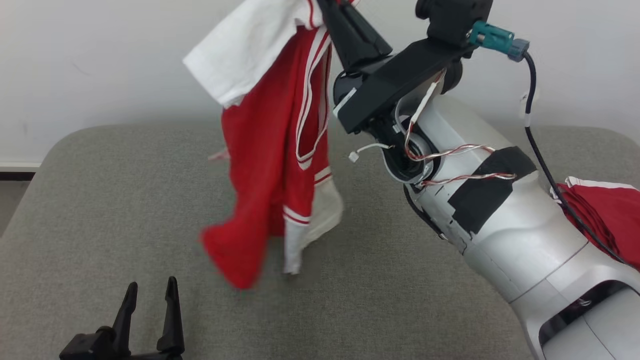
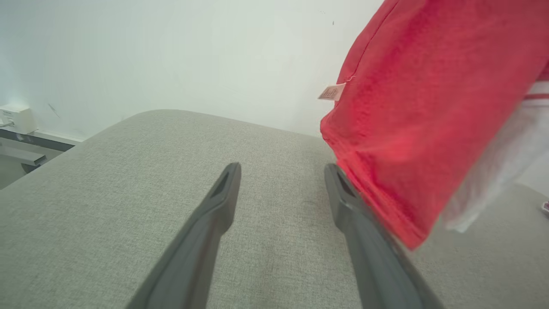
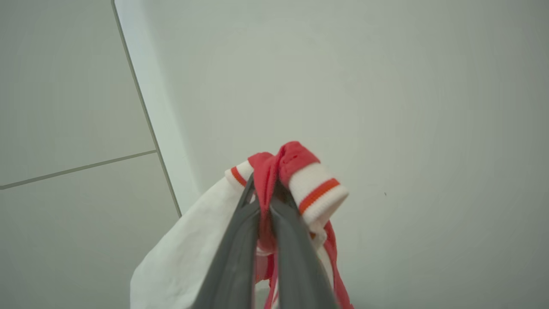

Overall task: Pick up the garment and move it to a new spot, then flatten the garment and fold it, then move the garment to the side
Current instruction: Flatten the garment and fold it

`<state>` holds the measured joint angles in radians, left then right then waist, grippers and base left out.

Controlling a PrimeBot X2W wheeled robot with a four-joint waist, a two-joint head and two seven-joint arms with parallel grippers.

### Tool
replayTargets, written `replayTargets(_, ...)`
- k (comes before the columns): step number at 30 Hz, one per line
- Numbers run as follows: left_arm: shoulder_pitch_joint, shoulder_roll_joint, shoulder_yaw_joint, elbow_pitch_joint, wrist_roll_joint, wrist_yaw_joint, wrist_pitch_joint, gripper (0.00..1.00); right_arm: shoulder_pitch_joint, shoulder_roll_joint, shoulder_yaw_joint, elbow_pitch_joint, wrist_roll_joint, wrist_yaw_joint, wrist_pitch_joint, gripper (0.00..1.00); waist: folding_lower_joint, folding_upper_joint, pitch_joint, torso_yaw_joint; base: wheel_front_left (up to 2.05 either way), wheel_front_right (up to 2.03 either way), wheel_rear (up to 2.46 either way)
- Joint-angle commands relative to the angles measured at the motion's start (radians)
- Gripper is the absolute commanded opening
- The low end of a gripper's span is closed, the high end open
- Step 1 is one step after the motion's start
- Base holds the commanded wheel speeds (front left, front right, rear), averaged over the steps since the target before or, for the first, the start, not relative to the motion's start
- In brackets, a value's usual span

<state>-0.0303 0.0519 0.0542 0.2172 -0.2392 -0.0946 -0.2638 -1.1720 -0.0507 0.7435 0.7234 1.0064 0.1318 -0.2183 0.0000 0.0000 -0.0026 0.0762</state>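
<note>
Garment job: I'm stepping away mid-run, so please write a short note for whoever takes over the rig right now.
Right end effector: shut on the red-and-white garment, held high so the cloth hangs over the grey cushion.
Left end effector: open, empty, low over the cushion beside the hanging cloth.
Another red garment lies at the cushion's right edge.
Done: pickup.
Left: set it down in a new spot, flatten, fold, move it aside.

You see a soft cloth garment (image 1: 270,150), a coarse-woven grey fabric counter (image 1: 125,200), and matt dark plastic fingers (image 2: 214,214).
</note>
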Motion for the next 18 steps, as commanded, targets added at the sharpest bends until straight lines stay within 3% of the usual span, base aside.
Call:
replayTargets(1, 0.011, -0.001, 0.001, -0.001, 0.004, 0.001, -0.001, 1.0, 0.001, 0.0, 0.0, 0.038, 0.015, -0.003, -0.015, 0.0, 0.0, 0.0, 0.0, 0.004, 0.0, 0.0, 0.0)
replayTargets(8, 0.024, -0.001, 0.013, -0.008, -0.004, 0.005, -0.001, 1.0, 0.116, -0.003, -0.025, 0.293, 0.009, -0.003, -0.033, 0.0, 0.0, 0.0, 0.007, -0.02, 0.0, 0.0, 0.0)
replayTargets(18, 0.001, -0.001, 0.021, -0.014, -0.009, 0.012, -0.001, 1.0, 0.352, -0.148, -0.097, 0.38, 0.075, -0.003, -0.042, 0.0, 0.0, 0.0, 0.029, -0.085, 0.0, 0.0, 0.0)
